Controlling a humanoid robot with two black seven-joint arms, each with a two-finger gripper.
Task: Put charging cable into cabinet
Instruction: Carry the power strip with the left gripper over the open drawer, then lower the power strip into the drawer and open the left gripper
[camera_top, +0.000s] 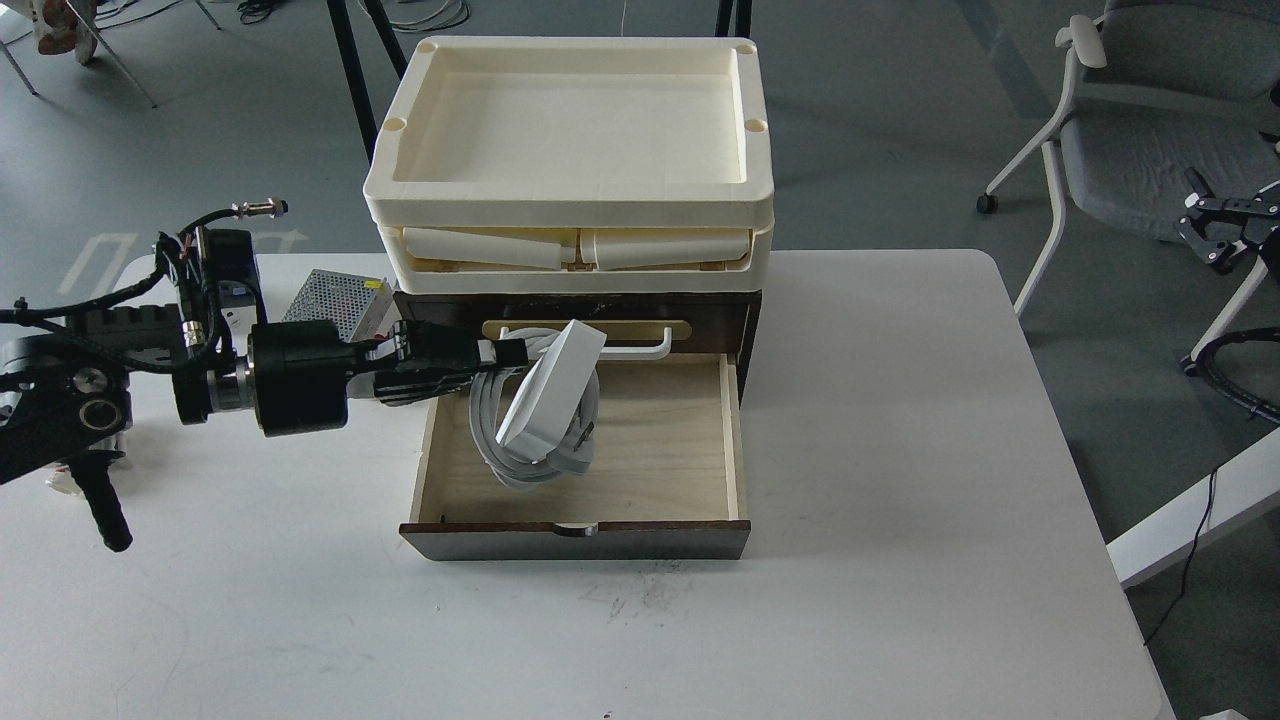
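Item: charging cable (548, 400), one, a white power strip with its grey-white cord hanging in loops below; held tilted on edge at the tips of the left gripper (500, 352), whose fingers are clamped narrow on its upper end, over the open drawer (585, 455) of the cabinet (575, 310), apparently not yet resting on the drawer floor. Risk, judged: the grip is on one end only, so the strip could swing or slip out sideways; the dangling loops, lower than the fingers, could catch the drawer's left wall or drape over it and block closing; the strip's top, just beyond the fingers, sits close to the white handle (655, 345) and might snag there. Count: cabinet, one; drawer, one, empty; handle, one; cream trays (570, 130) stacked on top, two visible; perforated metal box (335, 300) behind the fingers on the desk (900, 450), one. Right gripper (1215, 235), one, far off past the desk's right edge; its opening cannot be judged.
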